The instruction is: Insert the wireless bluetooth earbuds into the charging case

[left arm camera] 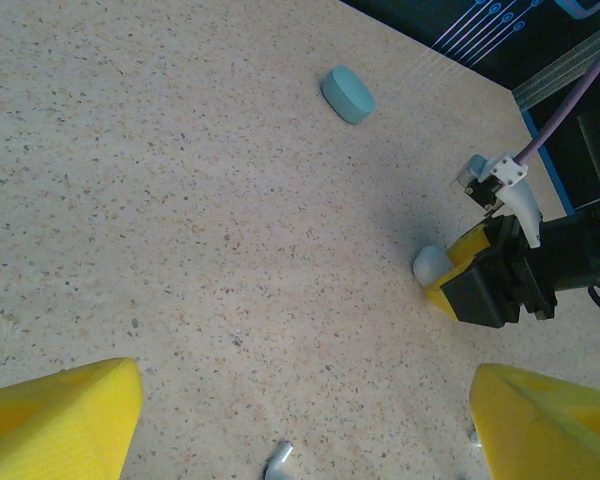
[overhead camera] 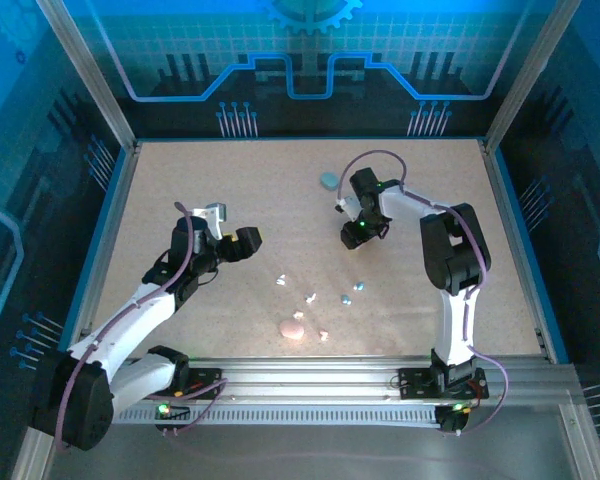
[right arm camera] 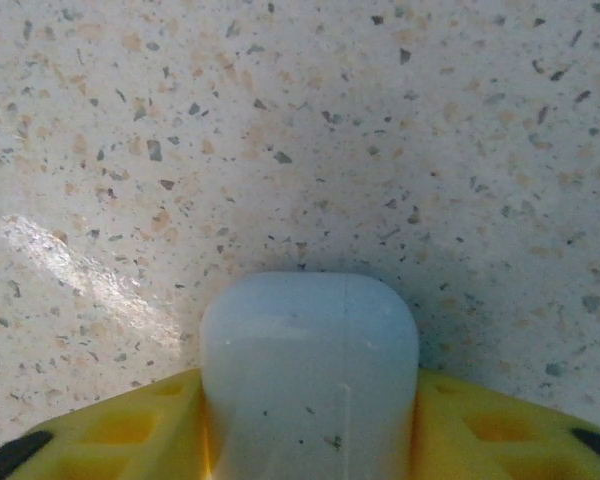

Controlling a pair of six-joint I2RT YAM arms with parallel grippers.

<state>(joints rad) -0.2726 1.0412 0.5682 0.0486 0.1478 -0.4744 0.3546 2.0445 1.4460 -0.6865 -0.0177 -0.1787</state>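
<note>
While the left claw (overhead camera: 248,241) hung released above the speckled worktop (overhead camera: 180,180), the tiny white and teal plastic earbuds (overhead camera: 311,297) lay scattered mid-worktop, apart from any case. Right claw (overhead camera: 358,232) pinched the rounded white plastic charging case (right arm camera: 310,360) low on the surface. Risks: smooth shell could squirt out sideways, or a squeezed lid might not open for insertion.

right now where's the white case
The white case sits between the right gripper's fingers, right of centre in the top view, just nearer than the teal case.
</note>
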